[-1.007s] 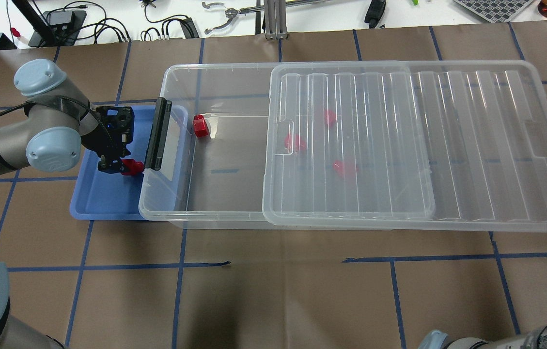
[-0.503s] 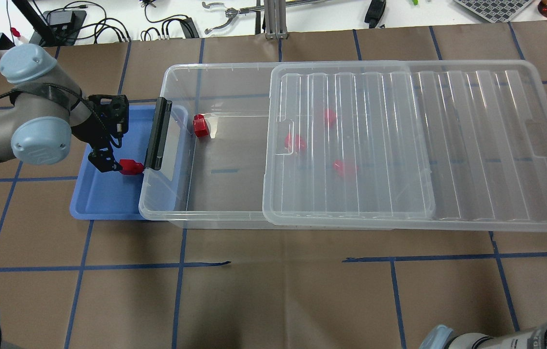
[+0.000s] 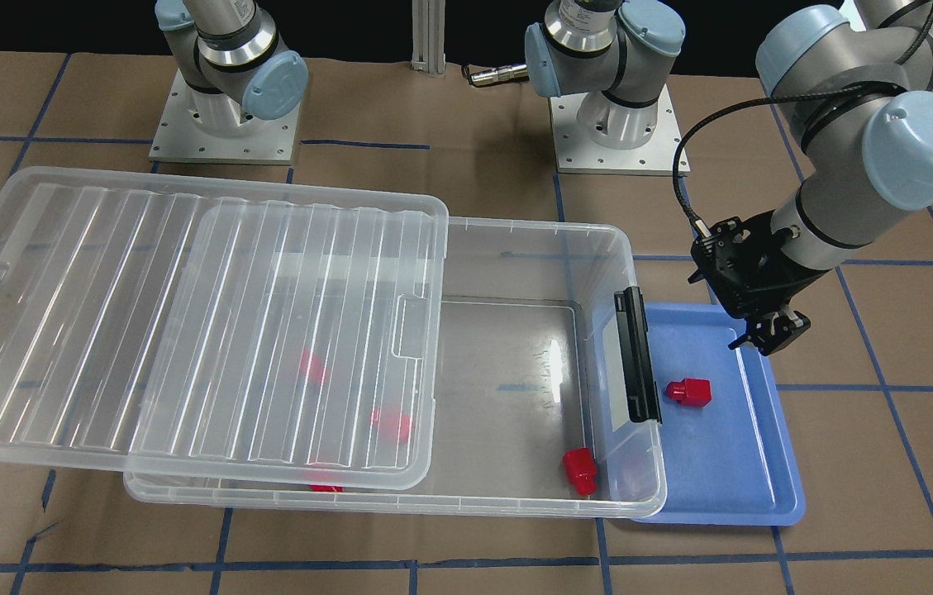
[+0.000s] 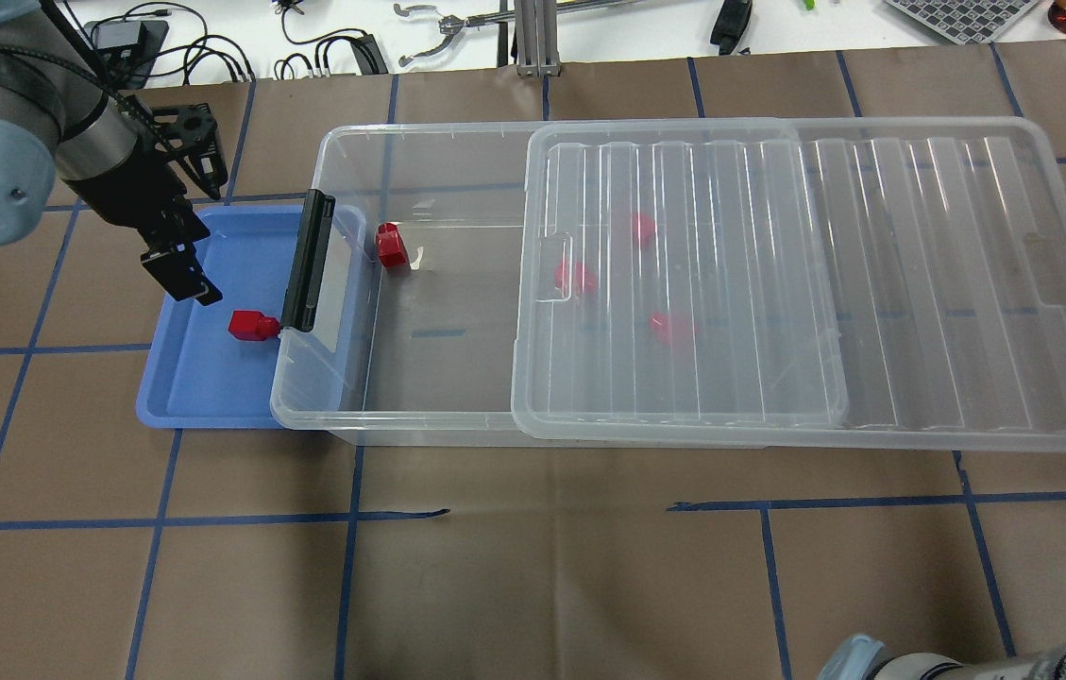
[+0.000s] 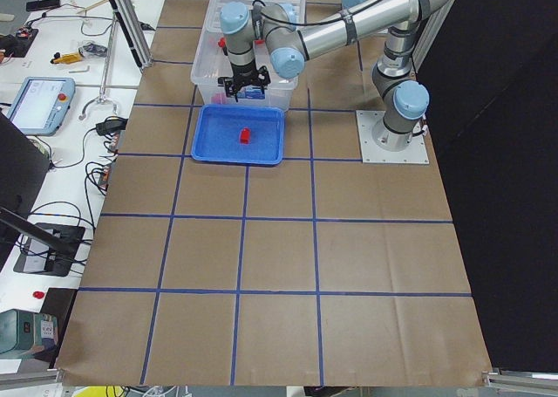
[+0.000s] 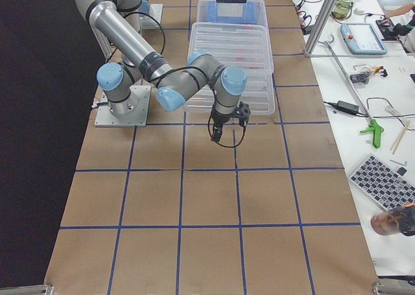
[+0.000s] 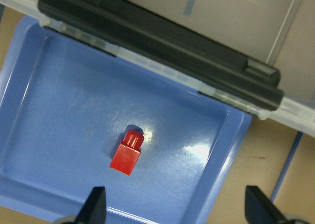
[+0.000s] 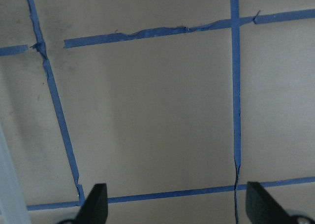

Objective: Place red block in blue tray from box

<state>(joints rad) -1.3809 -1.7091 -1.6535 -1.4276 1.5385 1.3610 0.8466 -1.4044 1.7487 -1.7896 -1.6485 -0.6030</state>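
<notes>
Red block (image 4: 249,326) lies on its side in the blue tray (image 4: 197,401), just beside the latch end of the box (image 4: 419,132) and clear of the left gripper (image 3: 768,339). That gripper hovers above the tray, jaws wide apart, empty. Right gripper (image 8: 174,207) is spread wide too, over bare surface (image 4: 533,567). Another red block (image 4: 391,246) sits in the box's uncovered part. Three blurry red shapes show under the lid (image 4: 872,283), probably blocks.
</notes>
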